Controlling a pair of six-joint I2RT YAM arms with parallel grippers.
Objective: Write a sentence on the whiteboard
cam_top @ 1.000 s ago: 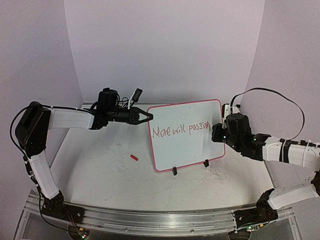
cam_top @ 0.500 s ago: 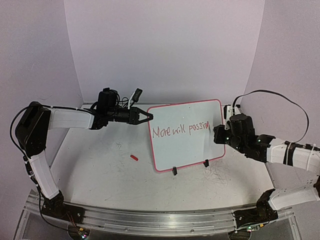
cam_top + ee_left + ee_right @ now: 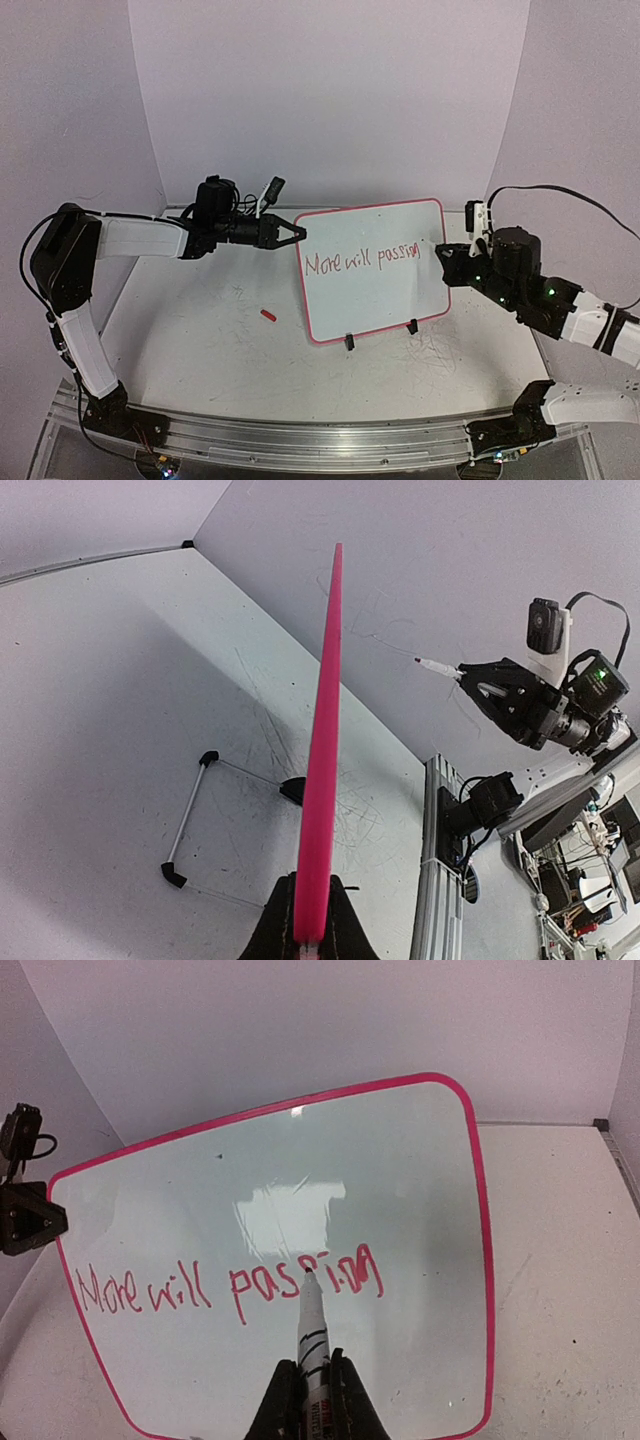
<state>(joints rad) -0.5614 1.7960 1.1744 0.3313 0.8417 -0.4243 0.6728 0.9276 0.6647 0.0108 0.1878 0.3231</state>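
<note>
Top view: whiteboard [image 3: 375,300] propped on the tabletop [image 3: 200,340] at centre frame, sentence [image 3: 360,260] running as one red line across its middle, blank space below. Left gripper [image 3: 297,233] clamped on the upper left edge. Right gripper [image 3: 447,262] at centre right, just beside the right edge. Small red cap [image 3: 268,315] lying left of the board, well apart.

Left wrist view: board seen edge-on as a pink strip rising from the clamped jaws; marker [image 3: 437,667] at upper right, pointing toward the written face with a clear gap between tip and board.

Right wrist view: jaws together on the marker barrel at bottom centre, its long axis aimed straight up-frame, the tip lined up over the last word. Probably a push forward along that axis needed before further writing; right arm the nearer one.
</note>
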